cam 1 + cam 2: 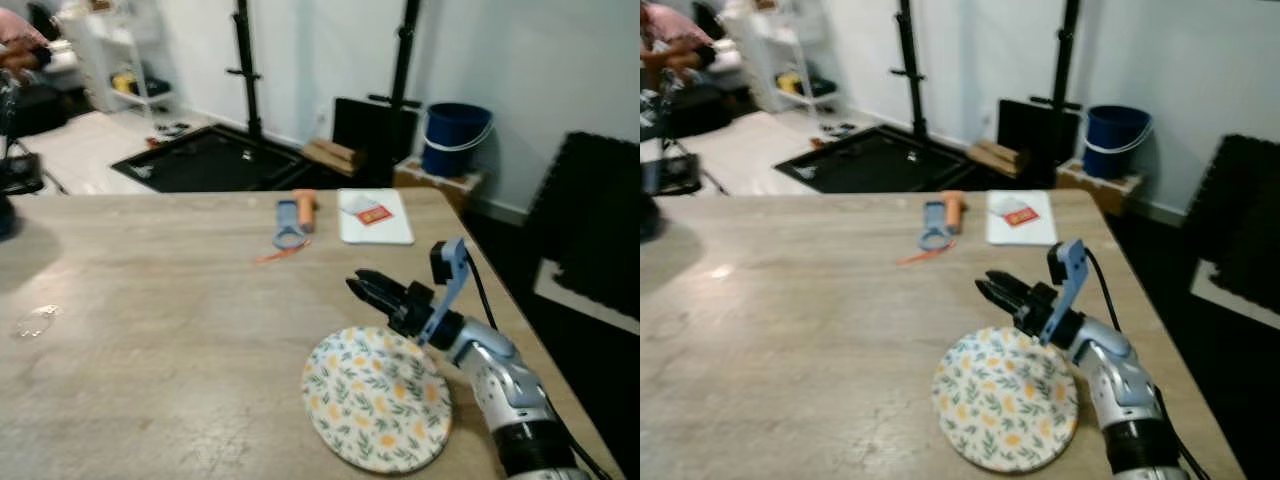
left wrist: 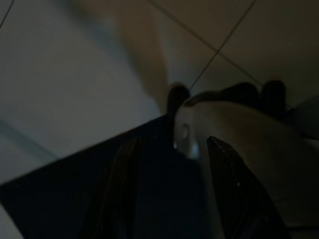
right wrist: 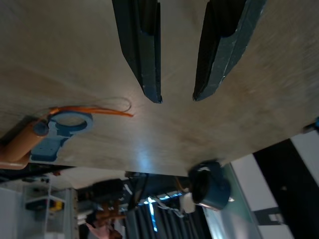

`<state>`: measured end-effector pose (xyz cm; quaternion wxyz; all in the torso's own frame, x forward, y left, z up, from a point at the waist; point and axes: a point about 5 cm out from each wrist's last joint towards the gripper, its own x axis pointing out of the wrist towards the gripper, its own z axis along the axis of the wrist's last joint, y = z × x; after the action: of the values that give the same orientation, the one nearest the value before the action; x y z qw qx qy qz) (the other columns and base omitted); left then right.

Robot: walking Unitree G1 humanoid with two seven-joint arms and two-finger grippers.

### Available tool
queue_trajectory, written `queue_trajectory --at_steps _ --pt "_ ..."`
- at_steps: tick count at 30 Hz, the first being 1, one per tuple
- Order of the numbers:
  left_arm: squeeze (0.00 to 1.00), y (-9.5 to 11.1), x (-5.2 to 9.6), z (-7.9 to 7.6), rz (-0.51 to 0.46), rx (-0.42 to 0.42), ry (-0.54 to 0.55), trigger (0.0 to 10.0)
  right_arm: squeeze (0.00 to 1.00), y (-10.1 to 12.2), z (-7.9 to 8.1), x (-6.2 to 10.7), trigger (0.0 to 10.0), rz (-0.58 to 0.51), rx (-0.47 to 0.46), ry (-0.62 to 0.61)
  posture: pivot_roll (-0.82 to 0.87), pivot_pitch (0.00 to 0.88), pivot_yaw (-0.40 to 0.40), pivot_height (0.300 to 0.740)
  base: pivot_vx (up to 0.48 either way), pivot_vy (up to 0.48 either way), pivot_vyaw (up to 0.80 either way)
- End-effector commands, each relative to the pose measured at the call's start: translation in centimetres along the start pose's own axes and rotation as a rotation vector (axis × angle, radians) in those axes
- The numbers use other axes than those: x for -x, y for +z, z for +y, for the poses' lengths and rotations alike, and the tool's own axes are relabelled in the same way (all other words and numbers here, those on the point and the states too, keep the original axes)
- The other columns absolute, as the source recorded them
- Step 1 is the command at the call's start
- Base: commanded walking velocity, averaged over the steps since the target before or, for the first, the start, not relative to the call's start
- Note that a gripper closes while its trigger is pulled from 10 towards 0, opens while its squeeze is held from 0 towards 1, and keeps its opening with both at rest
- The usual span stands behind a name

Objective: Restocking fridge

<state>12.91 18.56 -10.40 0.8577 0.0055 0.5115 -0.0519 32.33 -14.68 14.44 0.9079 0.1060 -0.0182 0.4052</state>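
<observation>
Fingers [image 2: 124,184] of left gripper [image 2: 172,189] apart, dim, over floor tiles. Blue-orange tool [image 1: 293,220] on bench [image 1: 150,330]; white pad [image 1: 375,217] beside it. Right gripper [image 1: 362,287] fingers narrowly parted, empty, above floral plate [image 1: 377,398]; wrist view adds dark cup [image 3: 209,185].

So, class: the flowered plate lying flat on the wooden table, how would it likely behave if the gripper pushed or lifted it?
The flowered plate lies flat on the smooth table, so a push would probably slide it, not tip it. Its thin rim sits low, likely hard for the open right gripper to get under. It looks stiff; whether it is breakable cannot be told.
</observation>
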Motion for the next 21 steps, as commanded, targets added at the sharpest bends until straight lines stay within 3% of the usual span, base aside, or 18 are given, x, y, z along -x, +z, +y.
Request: queue_trajectory --at_steps 1,11,21 --pt "0.00 -1.2 0.1 -0.4 0.041 0.011 -0.008 10.0 0.00 -0.2 -0.5 0.0 10.0 0.014 0.020 -0.044 -0.03 0.043 -0.002 0.740 0.000 0.000 0.80" --pt "0.00 -1.6 0.2 -0.5 0.048 0.018 -0.009 10.0 0.00 -0.3 -1.5 -0.7 10.0 0.058 0.068 -0.137 -0.03 0.052 -0.011 0.740 0.000 0.000 0.80" --pt "0.00 -1.5 0.2 -0.7 0.045 0.020 -0.015 10.0 0.00 0.0 -3.1 -0.3 10.0 0.068 0.112 -0.262 -0.04 0.051 -0.013 0.740 0.000 0.000 0.80"
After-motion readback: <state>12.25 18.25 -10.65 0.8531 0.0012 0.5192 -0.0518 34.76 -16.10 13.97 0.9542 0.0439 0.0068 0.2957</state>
